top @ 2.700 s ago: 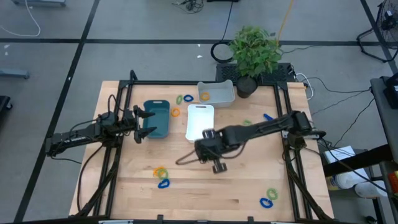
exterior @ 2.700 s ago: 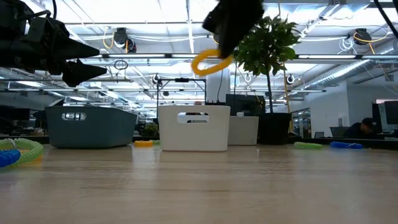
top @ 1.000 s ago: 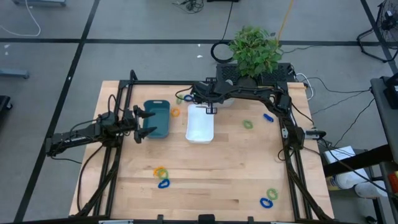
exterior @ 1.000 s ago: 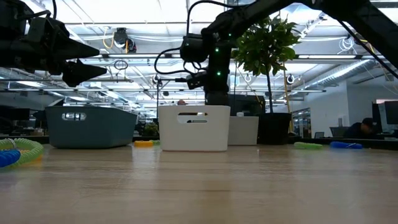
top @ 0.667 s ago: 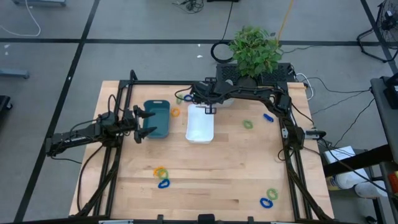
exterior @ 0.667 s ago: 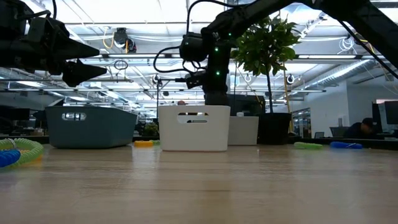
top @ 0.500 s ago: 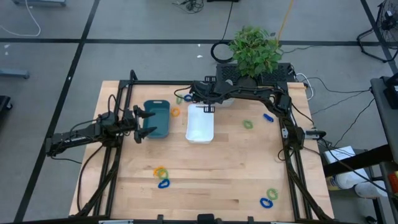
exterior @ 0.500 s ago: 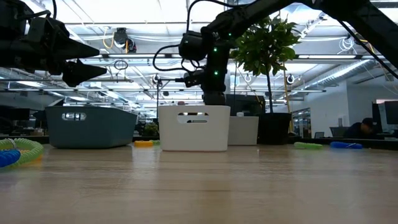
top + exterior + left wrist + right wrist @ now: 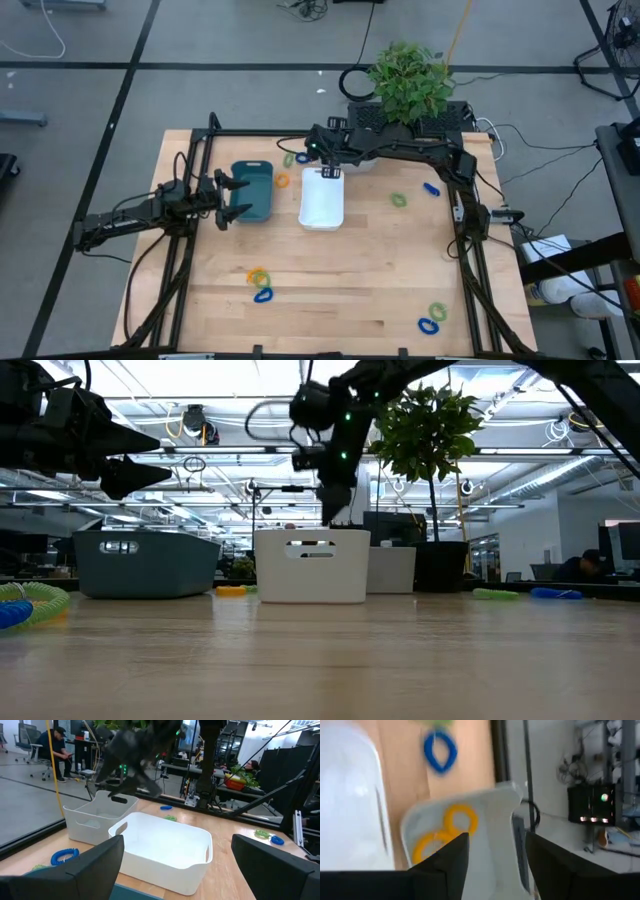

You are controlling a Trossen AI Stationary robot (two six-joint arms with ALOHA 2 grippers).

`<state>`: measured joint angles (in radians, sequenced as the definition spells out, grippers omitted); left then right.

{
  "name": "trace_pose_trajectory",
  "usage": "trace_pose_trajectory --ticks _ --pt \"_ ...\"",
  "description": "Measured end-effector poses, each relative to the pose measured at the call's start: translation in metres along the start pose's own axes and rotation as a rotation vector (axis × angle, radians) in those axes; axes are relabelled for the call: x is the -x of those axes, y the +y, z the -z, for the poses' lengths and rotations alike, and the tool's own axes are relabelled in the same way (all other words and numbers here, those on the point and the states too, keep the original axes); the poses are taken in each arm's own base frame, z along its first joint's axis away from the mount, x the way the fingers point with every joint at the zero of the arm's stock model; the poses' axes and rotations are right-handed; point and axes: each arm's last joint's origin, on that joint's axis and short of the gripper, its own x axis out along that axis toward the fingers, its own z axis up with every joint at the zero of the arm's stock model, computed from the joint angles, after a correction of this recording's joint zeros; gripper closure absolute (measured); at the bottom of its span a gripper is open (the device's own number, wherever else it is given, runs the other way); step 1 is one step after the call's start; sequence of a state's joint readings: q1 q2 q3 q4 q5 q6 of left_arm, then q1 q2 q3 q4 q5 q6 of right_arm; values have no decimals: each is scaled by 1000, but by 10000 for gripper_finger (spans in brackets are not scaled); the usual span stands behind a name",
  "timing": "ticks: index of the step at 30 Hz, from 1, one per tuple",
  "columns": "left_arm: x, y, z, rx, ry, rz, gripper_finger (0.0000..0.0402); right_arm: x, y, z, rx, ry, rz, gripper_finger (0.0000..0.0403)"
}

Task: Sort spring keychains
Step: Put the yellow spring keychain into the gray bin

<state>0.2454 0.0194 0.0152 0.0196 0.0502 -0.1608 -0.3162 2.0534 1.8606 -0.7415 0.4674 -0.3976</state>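
Right wrist view: two orange-yellow keychains (image 9: pixel 451 831) in the far white tray (image 9: pixel 492 845), right gripper (image 9: pixel 495 852) fingers apart and empty, left gripper (image 9: pixel 172 865) fingers apart idle by the blue tray (image 9: pixel 252 192), most keychains loose on desk (image 9: pixel 340 290).

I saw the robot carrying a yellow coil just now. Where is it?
Two yellow coils lie in the far white tray, seen in the right wrist view, beside the larger white tray at the table's back, with the right gripper open above.

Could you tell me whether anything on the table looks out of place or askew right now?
One thing: the far white bin sits at an angle, while the teal bin and the near white bin stand square to the table. Loose spring keychains lying scattered are simply unsorted, not spilled.
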Motion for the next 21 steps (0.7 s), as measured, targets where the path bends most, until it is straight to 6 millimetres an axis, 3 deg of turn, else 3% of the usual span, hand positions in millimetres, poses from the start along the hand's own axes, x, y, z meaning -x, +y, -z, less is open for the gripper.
trace_pose_trajectory --ticks 10,16,21 --pt "0 0 0 0 1 0 23 63 7 -15 -97 -252 -205 220" --pt "0 0 0 0 0 0 23 92 39 -8 -63 -340 -269 220" --pt "0 0 0 0 1 0 23 117 68 14 -96 -467 -302 220"
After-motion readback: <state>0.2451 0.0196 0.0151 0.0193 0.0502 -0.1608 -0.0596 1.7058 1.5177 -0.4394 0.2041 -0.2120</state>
